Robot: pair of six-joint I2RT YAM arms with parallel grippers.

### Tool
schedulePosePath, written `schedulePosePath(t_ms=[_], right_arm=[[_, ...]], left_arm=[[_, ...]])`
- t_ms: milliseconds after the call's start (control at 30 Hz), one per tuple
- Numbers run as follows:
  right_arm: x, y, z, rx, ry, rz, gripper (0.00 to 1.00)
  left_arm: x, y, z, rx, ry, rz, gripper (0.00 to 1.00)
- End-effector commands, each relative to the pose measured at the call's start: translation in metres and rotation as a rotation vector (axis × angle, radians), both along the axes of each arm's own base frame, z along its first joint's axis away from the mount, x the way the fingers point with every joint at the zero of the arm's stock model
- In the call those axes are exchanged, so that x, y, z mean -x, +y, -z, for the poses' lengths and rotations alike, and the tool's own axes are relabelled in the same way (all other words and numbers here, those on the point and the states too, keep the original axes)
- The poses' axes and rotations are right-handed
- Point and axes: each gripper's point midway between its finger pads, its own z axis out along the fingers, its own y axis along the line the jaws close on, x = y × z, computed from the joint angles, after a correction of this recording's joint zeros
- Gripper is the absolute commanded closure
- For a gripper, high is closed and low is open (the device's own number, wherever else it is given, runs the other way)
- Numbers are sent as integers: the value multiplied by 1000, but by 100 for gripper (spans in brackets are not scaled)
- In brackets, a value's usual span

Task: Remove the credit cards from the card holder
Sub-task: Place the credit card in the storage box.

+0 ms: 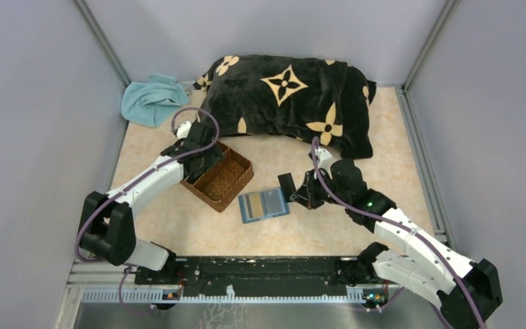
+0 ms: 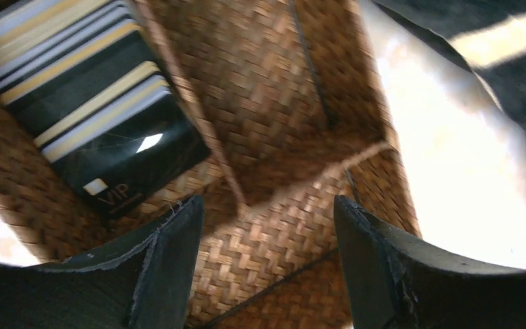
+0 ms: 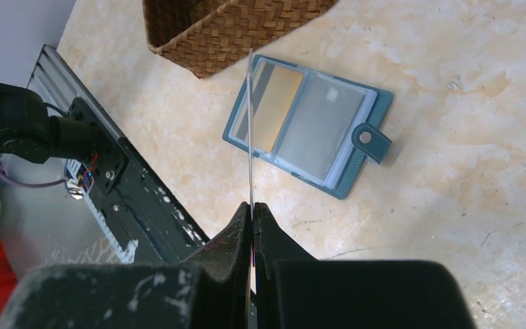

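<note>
Pinching a thin dark card [image 3: 250,130] edge-on, the right gripper [image 3: 252,209] hangs near the brown woven tray [image 1: 227,182]. The teal-blue folding card holder [image 3: 311,127] lies open beside that tray; striped cards [image 2: 89,96] lie inside it under the wide-spread left gripper [image 2: 267,205].

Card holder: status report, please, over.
Left gripper open over woven tray. Right gripper shut on one card. Card holder lies open, cards inside. Nothing blocking it.

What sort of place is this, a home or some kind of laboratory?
Most likely a robot test cell in a laboratory: grey panel walls in metal framing enclose the table, and the left arm and right arm are bolted to a rail at its edge.
</note>
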Motion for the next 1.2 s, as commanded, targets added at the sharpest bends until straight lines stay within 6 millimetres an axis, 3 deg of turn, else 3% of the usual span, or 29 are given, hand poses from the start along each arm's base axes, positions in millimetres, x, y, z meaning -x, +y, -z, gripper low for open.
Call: schedulePosePath(t_ms=[0,300,400,467,667,700,767,800,1000,1167], right_arm=[[-3,3,1,-9,-13,3,100],[-5,4,4,3,-13,0,100],[-6,1,8,22,-14,8,100],[-7,0,10,30,-14,12,100],[-9,-2,11,40,-17,26,100],[-10,-2,11,42,-18,32,100],[-11,-3,12,44,-16,35,100],[-12,-2,13,44,-15,36,100],[-16,1,14,39,-4,37,100],[-16,3,17,33,6,35,100]], left_arm=[[-3,15,2,68,-14,-125,27],[-5,26,31,-12,42,-151,43],[-12,24,36,-42,58,-126,52],[-19,20,36,-69,54,-58,64],[-24,24,35,-163,84,34,73],[-23,26,34,-176,83,46,78],[-20,32,30,-188,74,53,98],[-18,33,27,-183,65,60,100],[-12,42,1,-188,-36,137,100],[-5,52,-5,-202,-34,178,100]])
